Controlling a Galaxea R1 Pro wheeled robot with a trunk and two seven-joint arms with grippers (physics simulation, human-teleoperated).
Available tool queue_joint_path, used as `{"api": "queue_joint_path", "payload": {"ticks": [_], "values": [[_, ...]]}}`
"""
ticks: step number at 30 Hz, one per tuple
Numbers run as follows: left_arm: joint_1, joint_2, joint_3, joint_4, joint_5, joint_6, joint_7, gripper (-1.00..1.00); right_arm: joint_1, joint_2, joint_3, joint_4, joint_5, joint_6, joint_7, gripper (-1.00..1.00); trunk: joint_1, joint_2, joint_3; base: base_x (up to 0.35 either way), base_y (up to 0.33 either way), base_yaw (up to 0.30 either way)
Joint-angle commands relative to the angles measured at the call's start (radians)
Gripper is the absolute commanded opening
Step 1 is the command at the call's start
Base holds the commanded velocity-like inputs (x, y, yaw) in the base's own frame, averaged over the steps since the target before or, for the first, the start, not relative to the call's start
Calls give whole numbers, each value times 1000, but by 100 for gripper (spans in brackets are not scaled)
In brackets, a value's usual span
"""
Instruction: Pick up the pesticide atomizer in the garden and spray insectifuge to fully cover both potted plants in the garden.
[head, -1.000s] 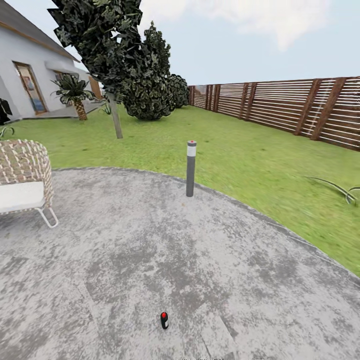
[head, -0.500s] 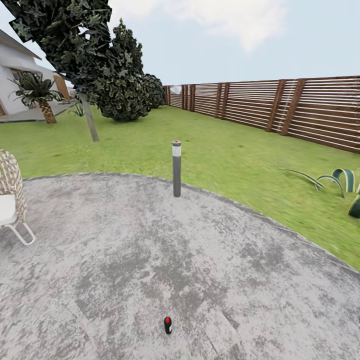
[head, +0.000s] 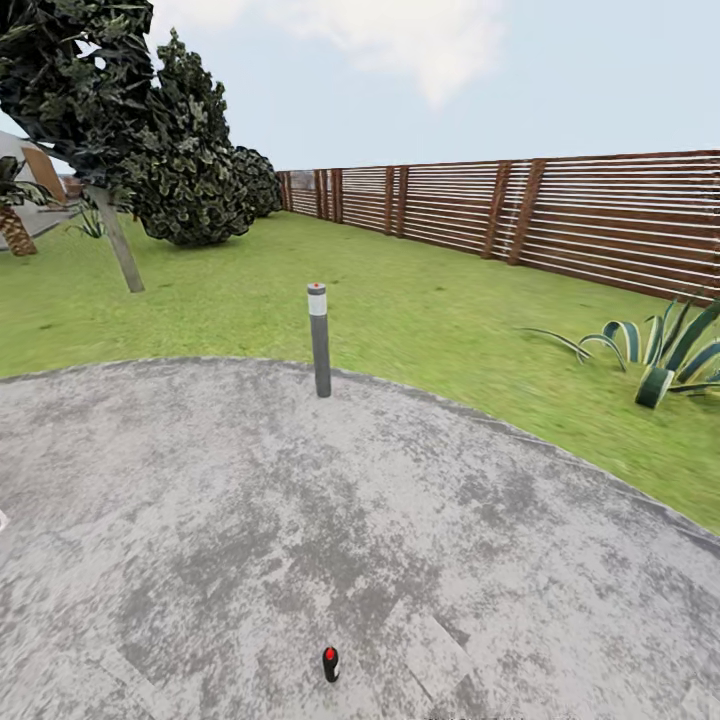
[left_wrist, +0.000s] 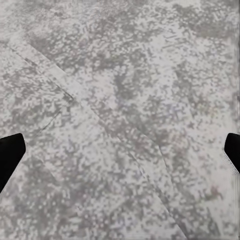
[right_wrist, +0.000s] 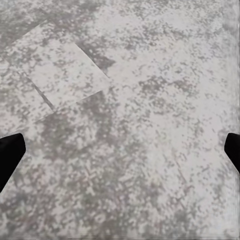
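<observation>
Mottled grey paving, slim cylindrical post, slatted fence, both pincers spread wide.

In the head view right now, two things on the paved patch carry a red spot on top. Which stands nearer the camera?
The small dark object near the picture's lower edge. The tall grey post stands farther off, at the paving's rim by the lawn.

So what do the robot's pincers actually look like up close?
Little of them shows: each wrist camera catches two plain black fingertips at the frame's edges, blunt and wedge-like, with no markings or cables visible, above mottled grey paving.
</observation>
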Motion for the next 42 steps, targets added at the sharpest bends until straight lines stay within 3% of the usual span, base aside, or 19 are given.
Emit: {"api": "queue_joint_path", "payload": {"ticks": [1, 28, 37, 42], "values": [[0, 0, -1, 1, 3, -3, 1, 100, -1, 0, 0, 1, 1, -3, 0, 100, 0, 0, -1, 3, 16, -289], [0, 1, -2, 1, 0, -3, 0, 100, -1, 0, 0, -1, -1, -4, 0, 100, 0, 0, -1, 0, 1, -287], [-2, 0, -7, 1, -7, -2, -1, 100, -1, 1, 5, 0, 1, -4, 1, 100, 0, 0, -1, 0, 0, -55], [-37, -3, -12, -9, -12, 8, -10, 100, -6, 3, 6, -35, 0, -2, 2, 100, 0, 0, -1, 0, 0, -3]]}}
